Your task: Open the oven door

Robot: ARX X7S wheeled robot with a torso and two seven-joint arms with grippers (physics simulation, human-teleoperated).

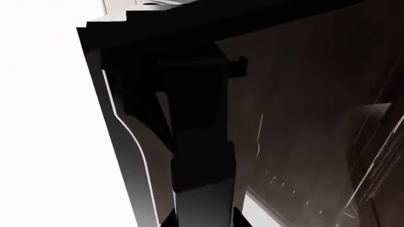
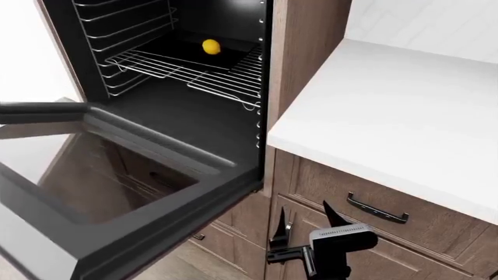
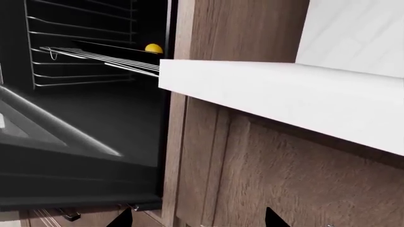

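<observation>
The oven door (image 2: 93,192) hangs swung down and open, its glass inner face up, in front of the dark oven cavity (image 2: 179,111). Its side edge also shows in the right wrist view as the oven door (image 3: 63,161). In the left wrist view my left gripper (image 1: 205,221) is shut on the door's long grey bar handle (image 1: 202,142), which fills the gap between the fingertips. The left gripper is out of the head view. My right gripper (image 2: 306,221) stands open and holds nothing, low in front of the wood drawers. The same open right gripper (image 3: 197,220) faces the cabinet front.
A wire rack (image 2: 195,73) sits inside the oven with a yellow lemon (image 2: 210,46) on a dark tray on it. A white countertop (image 2: 389,116) juts out to the right above brown drawers with a dark drawer handle (image 2: 377,210).
</observation>
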